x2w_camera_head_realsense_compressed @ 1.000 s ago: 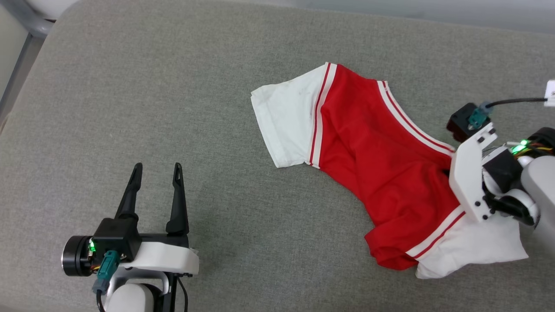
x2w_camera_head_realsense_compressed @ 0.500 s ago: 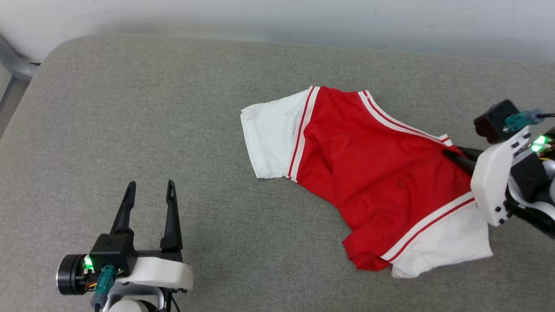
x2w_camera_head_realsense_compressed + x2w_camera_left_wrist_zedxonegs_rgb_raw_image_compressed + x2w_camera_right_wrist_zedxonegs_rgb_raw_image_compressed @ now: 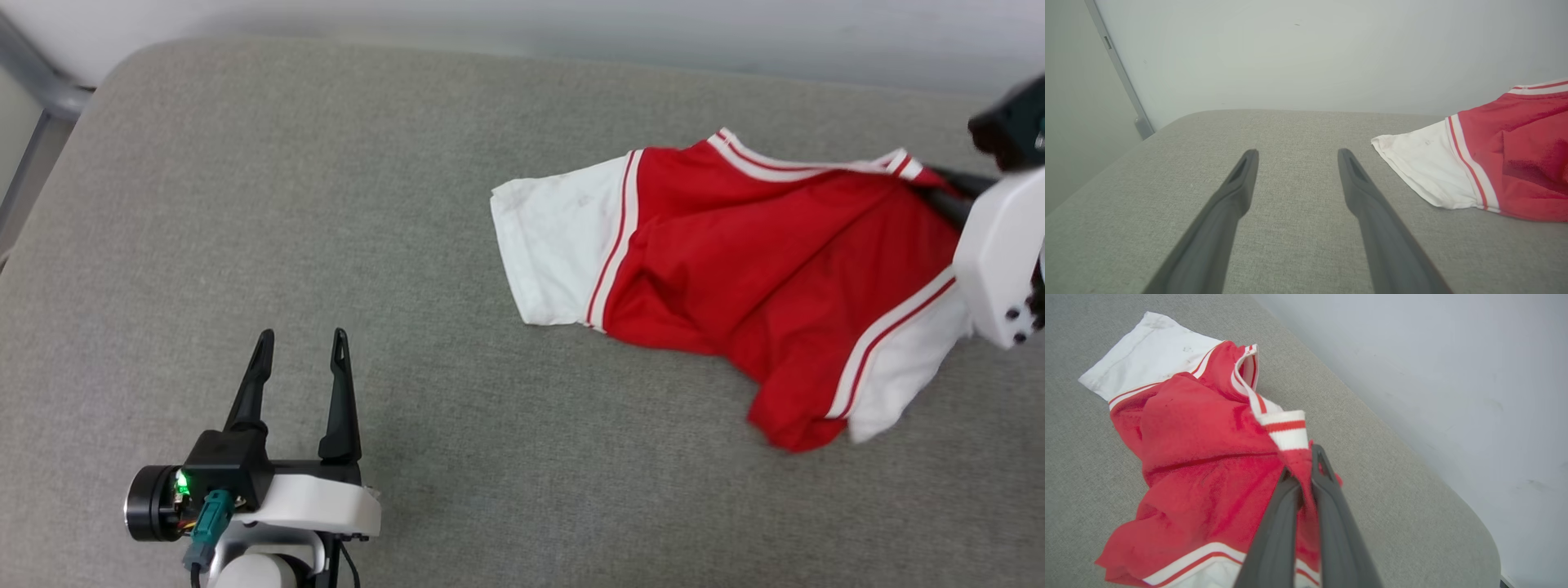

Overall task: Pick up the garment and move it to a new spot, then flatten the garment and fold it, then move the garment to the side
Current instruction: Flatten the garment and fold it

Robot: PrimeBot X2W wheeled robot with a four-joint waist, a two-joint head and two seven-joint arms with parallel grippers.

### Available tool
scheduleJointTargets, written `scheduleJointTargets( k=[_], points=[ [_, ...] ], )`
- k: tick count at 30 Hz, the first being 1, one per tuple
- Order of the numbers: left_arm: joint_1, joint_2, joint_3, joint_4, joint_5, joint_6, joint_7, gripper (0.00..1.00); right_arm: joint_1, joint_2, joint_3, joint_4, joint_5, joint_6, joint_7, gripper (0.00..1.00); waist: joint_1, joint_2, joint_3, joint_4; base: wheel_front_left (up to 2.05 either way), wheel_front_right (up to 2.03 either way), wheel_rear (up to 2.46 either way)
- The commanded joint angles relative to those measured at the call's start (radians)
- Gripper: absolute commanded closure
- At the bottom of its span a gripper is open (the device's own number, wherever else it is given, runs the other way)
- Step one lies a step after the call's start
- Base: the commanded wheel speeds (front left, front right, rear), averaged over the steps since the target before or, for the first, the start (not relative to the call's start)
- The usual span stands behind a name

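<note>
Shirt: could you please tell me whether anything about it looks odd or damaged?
Yes: the shirt lies crumpled, not flat, with one end pinched up by the right hand near the striped collar. The left sleeve carries faint dark smudges. No tears show.

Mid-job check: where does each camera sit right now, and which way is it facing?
Head view: on the head, looking down at the grey cushion; left gripper open at lower left, right gripper at the right edge, shut on the garment.
Left wrist view: low over the cushion, facing the wall along the left gripper's spread fingers.
Right wrist view: looking down its shut fingers at the pinched garment.
Shared: all three show the garment's white sleeve.
</note>
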Motion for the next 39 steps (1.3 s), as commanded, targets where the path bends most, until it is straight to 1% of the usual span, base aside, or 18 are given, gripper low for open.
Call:
scheduleJointTargets(
  k=[1,6,9,13,16,20,25,28,29,30,31,34,39],
  points=[
    [-0.013,-0.001,-0.007,-0.001,-0.008,0.003,-0.003,0.0,-0.034,-0.002,-0.001,-0.002,-0.013,-0.001,0.02,1.0,0.0,-0.0001,0.026,0.023,0.0,0.0,0.0],
    [-0.042,-0.001,-0.031,0.001,-0.033,0.01,-0.002,0.0,-0.185,-0.007,0.032,0.038,-0.049,-0.001,0.095,1.0,0.0,-0.0001,0.093,0.064,0.0,0.0,0.0],
    [-0.064,-0.001,-0.047,0.003,-0.047,0.014,-0.003,0.0,-0.289,0.009,0.092,0.088,-0.08,-0.001,0.111,1.0,0.0,-0.0001,0.134,0.084,0.0,0.0,0.0],
    [-0.095,-0.001,-0.068,0.004,-0.064,0.017,-0.003,0.0,-0.393,0.053,0.198,0.197,-0.107,-0.001,0.11,1.0,0.0,-0.0001,0.178,0.107,0.0,0.0,0.0],
    [-0.114,-0.001,-0.082,0.006,-0.073,0.021,-0.003,0.0,-0.429,0.096,0.27,0.299,-0.1,-0.001,0.102,1.0,0.0,-0.0001,0.198,0.119,0.0,0.0,0.0],
    [-0.133,-0.001,-0.094,0.01,-0.078,0.023,-0.003,0.0,-0.436,0.147,0.353,0.433,-0.079,-0.001,0.078,1.0,0.0,-0.0001,0.217,0.131,0.0,0.0,0.0],
    [-0.147,-0.001,-0.092,0.016,-0.08,0.024,-0.003,0.0,-0.422,0.184,0.44,0.565,-0.031,-0.001,0.056,1.0,0.0,-0.0001,0.229,0.139,0.0,0.0,0.0],
    [-0.142,-0.001,-0.081,0.022,-0.078,0.025,-0.003,0.0,-0.428,0.2,0.452,0.615,0.012,-0.001,0.021,1.0,0.0,-0.0001,0.224,0.133,0.0,0.0,0.0],
    [-0.137,-0.001,-0.076,0.023,-0.076,0.025,-0.003,0.0,-0.434,0.205,0.445,0.626,0.025,-0.001,-0.003,0.84,0.0,-0.0001,0.22,0.129,0.0,0.0,0.0],
    [-0.133,-0.001,-0.072,0.025,-0.074,0.024,-0.003,0.0,-0.439,0.209,0.437,0.634,0.037,-0.001,-0.032,0.57,0.0,-0.0001,0.214,0.126,0.0,0.0,0.0],
    [-0.127,-0.001,-0.067,0.027,-0.071,0.023,-0.003,0.0,-0.442,0.211,0.426,0.641,0.052,-0.001,-0.061,0.0,0.0,-0.0001,0.206,0.121,0.0,0.0,0.0],
    [-0.115,-0.001,-0.054,0.027,-0.064,0.027,-0.003,0.0,-0.436,0.209,0.4,0.631,0.084,-0.001,-0.168,0.0,0.0,-0.0001,0.177,0.104,0.0,0.0,0.0],
    [-0.08,-0.001,-0.022,0.022,-0.042,0.022,-0.003,0.0,-0.381,0.177,0.354,0.578,0.112,-0.001,-0.357,0.0,0.0,-0.0001,0.12,0.064,0.0,0.0,0.0]
  ],
)
